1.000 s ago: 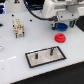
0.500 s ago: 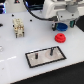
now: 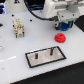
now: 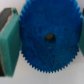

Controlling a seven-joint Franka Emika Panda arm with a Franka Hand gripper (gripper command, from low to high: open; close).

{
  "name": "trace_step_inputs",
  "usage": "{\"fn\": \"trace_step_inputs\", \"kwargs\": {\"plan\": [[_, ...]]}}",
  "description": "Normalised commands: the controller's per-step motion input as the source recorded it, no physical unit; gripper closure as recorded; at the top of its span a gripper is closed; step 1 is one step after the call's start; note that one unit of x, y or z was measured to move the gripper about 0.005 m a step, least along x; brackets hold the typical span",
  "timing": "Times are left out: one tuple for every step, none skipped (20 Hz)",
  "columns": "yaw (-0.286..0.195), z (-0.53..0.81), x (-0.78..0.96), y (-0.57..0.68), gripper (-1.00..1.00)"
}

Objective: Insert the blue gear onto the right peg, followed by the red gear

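The blue gear fills the wrist view, gripped at its rim between teal finger pads. In the exterior view my gripper is shut on the blue gear and holds it above the table at the back right. The red gear lies flat on the table just below and in front of the gripper. The black-rimmed base plate lies at the front middle with two dark pins. The right peg stands bare toward the exterior view's right, its twin to the left.
A beige blocky fixture stands at the back left of the white table. The arm's white body hangs over the back right.
The fingers have closed in on the blue gear; the gripper stays at the back right with the blue gear in it, and the red gear and plate have not moved.
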Motion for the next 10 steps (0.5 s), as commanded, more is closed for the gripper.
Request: {"fn": "trace_step_inputs", "kwargs": {"plan": [[0.0,0.35,0.14,-0.07,1.0],[0.0,0.41,0.22,-0.18,1.0],[0.0,0.52,0.32,-0.17,1.0],[0.0,0.57,0.32,-0.12,1.0],[0.0,0.61,0.4,-0.18,1.0],[0.0,0.62,0.42,-0.18,1.0],[0.0,0.6,0.46,-0.21,1.0],[0.0,0.61,0.48,-0.26,1.0],[0.0,0.58,0.55,-0.25,1.0],[0.0,0.61,0.57,-0.29,1.0]]}}
